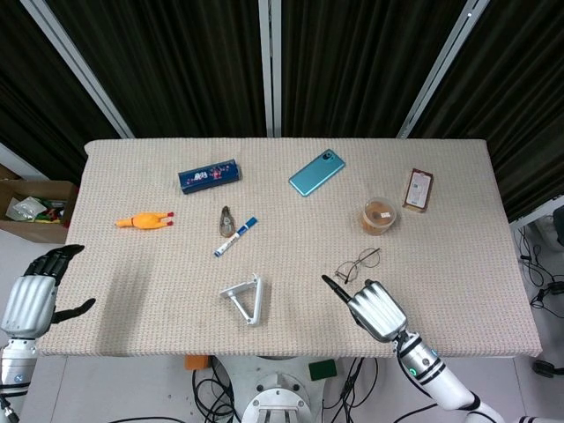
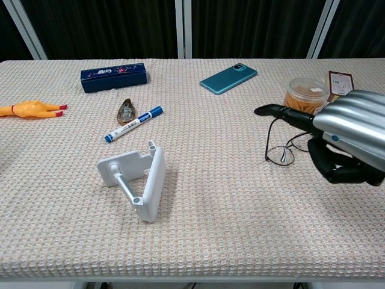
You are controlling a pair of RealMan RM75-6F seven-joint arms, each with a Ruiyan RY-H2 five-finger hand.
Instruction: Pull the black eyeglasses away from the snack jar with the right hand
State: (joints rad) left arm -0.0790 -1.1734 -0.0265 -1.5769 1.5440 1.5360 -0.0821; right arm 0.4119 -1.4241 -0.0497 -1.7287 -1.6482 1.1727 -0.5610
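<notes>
r hand [image 1: 377, 308] beside eyeglasses [image 1: 357, 264]

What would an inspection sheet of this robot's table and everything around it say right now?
Surface: table with beige woven cover.
Job's things: glasses lie just in front of the jar, apart from it.
Clutter: phone, blue box, rubber chicken, marker, white stand, brown packet.
Hands: right hand is right by the glasses with fingers curled, holding nothing seen; left hand hovers off the table's left edge, fingers apart, empty.
Cables: black cables on the floor at right.
Surroundings: dark curtains behind; cardboard box on the floor at left.
</notes>
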